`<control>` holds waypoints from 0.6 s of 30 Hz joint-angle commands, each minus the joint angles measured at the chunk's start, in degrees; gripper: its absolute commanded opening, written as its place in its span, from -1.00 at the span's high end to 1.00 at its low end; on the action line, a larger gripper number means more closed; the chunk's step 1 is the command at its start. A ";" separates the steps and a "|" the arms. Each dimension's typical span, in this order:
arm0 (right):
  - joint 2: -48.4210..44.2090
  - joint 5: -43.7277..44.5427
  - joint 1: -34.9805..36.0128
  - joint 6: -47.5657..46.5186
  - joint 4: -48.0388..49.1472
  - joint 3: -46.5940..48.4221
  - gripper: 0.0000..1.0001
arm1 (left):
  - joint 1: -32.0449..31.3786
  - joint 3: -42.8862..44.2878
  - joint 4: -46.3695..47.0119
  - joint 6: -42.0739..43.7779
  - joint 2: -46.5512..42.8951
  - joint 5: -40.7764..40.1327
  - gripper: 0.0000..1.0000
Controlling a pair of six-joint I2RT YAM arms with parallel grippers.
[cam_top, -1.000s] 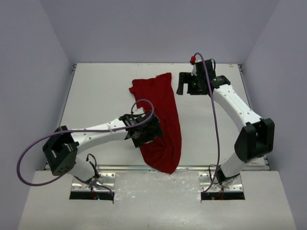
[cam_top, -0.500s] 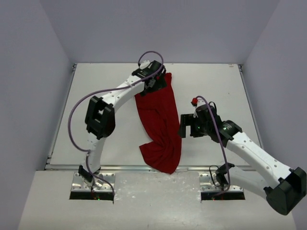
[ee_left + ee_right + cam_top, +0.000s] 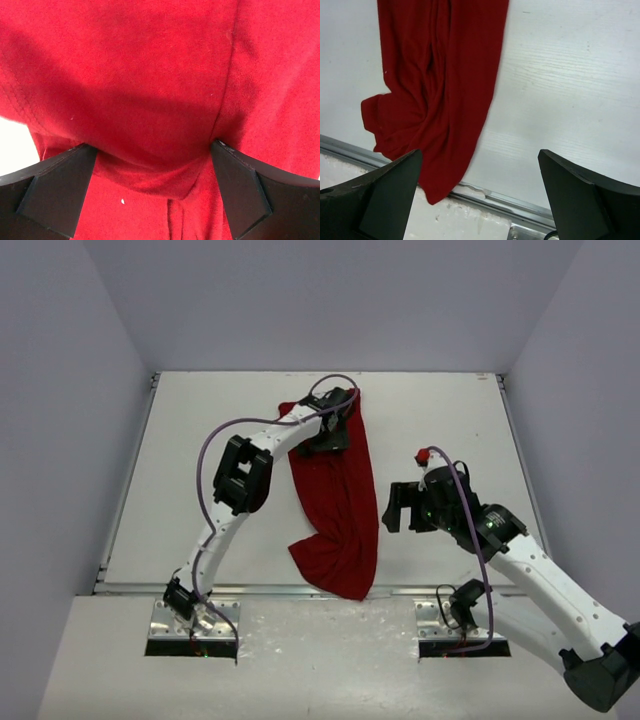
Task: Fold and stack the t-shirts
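Note:
The deep-red t-shirt [image 3: 340, 500] lies as a long, narrow, bunched strip from the far middle of the table to its near edge, where its tip hangs over. My left gripper [image 3: 328, 438] is down on the shirt's far end. In the left wrist view it [image 3: 154, 150] is open, with a raised fold of the shirt [image 3: 150, 75] between the jaws. My right gripper [image 3: 395, 508] hovers open and empty just right of the shirt's near half. In the right wrist view it [image 3: 480, 155] is over bare table, with the shirt [image 3: 440, 75] to its left.
The white table [image 3: 200, 440] has walls on the left, far and right sides. A metal rail [image 3: 490, 197] runs along the near edge, and the shirt's tip overlaps it. Both arm bases sit below that edge.
My left arm swung from the shirt's near middle to its far end. My right arm came from the far right down to beside the shirt's near half. The near part looks about the same.

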 commanded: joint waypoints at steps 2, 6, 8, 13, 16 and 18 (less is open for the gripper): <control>3.60 -5.30 -0.03 0.04 6.12 -2.79 -0.98 | 4.64 8.42 1.22 5.12 10.37 2.13 -0.97; 8.10 -8.11 -0.12 -0.93 8.49 -4.02 -0.98 | 9.39 10.38 6.39 8.02 13.37 6.52 -0.97; 8.63 -8.74 -0.03 -1.45 10.07 -4.81 -0.98 | 11.24 11.16 10.00 10.03 13.64 7.05 -0.98; 11.52 -11.55 -0.03 -2.25 11.75 -4.64 -0.98 | 12.56 11.70 20.10 18.30 12.24 11.88 -1.00; 15.04 -6.66 2.85 0.38 10.26 -2.28 -0.98 | 12.48 11.79 23.63 20.94 10.39 14.26 -1.00; 18.19 -2.61 6.64 1.35 9.91 -1.05 -0.98 | 12.39 9.00 23.64 20.86 7.24 14.70 -1.00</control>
